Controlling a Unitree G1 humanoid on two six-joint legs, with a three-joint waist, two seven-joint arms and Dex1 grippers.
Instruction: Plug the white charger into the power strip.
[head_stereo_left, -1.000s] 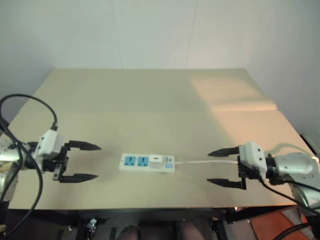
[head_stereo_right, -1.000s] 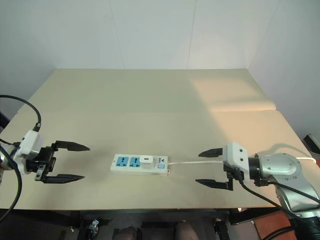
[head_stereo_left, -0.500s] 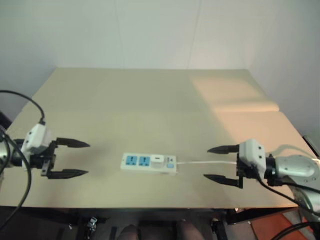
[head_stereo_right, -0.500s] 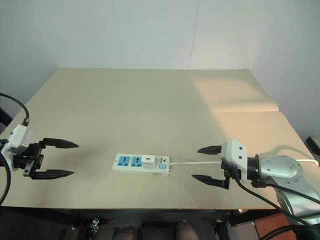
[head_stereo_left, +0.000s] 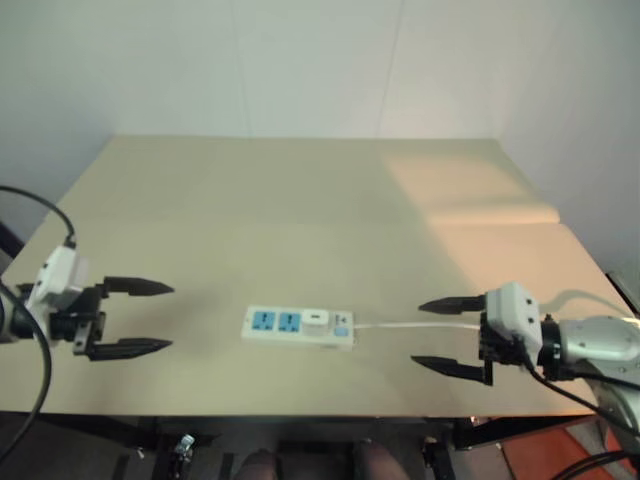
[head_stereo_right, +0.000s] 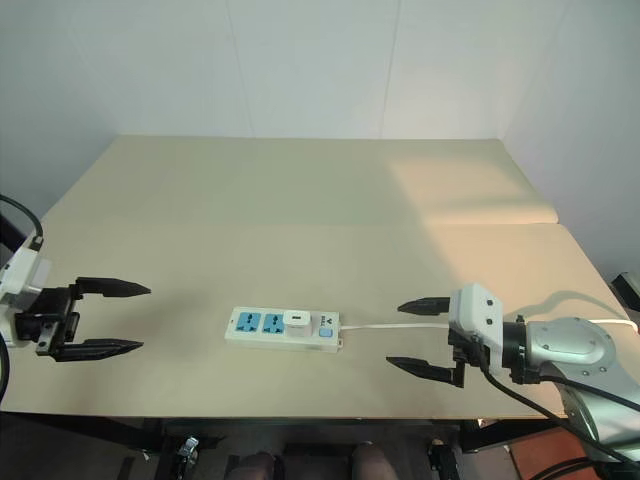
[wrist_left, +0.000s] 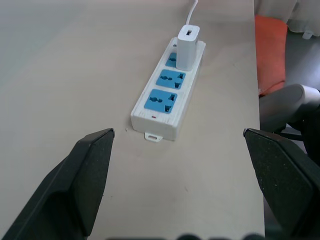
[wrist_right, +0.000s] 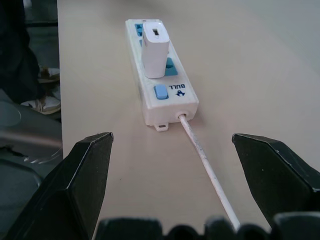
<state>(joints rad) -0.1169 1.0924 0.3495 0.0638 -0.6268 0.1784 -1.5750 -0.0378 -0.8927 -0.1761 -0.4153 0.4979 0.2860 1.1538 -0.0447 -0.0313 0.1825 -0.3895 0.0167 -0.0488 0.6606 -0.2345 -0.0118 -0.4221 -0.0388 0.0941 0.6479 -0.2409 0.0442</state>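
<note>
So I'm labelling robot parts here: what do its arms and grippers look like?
Each gripper, left gripper and right gripper, has two tapering pointed black fingers on a white boxy mount. A black cable loops from the left mount. The right forearm is silver-grey metal, with black cables trailing beneath.

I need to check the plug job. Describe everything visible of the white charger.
The white charger is a small, plain white block with rounded edges, plastic by its look, with a single slot on its free end face. It stands upright in the power strip, seated over the blue socket nearest the strip's blue button and cord, leaving two blue sockets free. Only the strip touches it. The strip lies flat near the front edge of the beige table, between the two grippers, both well clear of it.
</note>
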